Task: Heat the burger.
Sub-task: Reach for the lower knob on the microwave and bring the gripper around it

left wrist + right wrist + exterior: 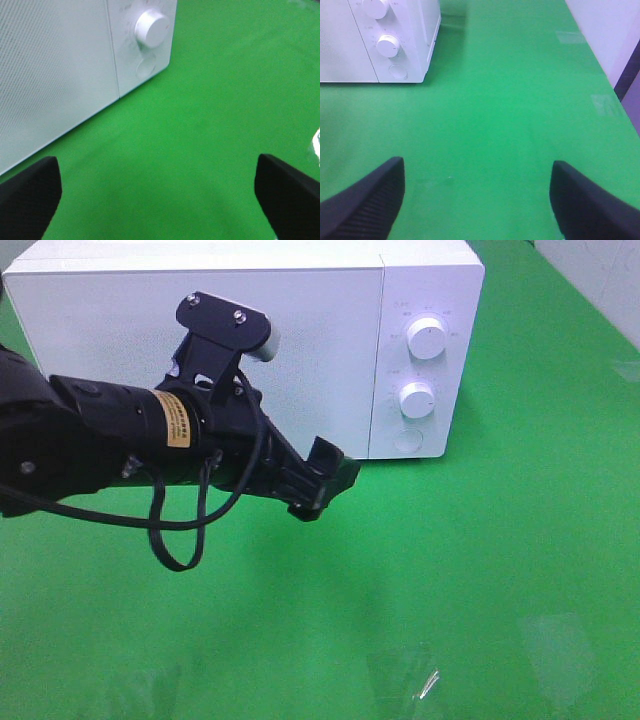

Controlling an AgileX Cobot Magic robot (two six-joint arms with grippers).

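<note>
The burger shows in no view, so I cannot tell whether it lies behind the shut door (200, 350). Nearest, the left fingers (30, 200) and right fingers (365, 205) gape wide and empty above the desk (510, 115). Beyond, the microwave (440, 270) might be started empty, or the left arm could knock it.

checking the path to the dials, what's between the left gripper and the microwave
Nothing but bare green table lies between the left gripper and the microwave; the left wrist view shows that stretch plainly.
</note>
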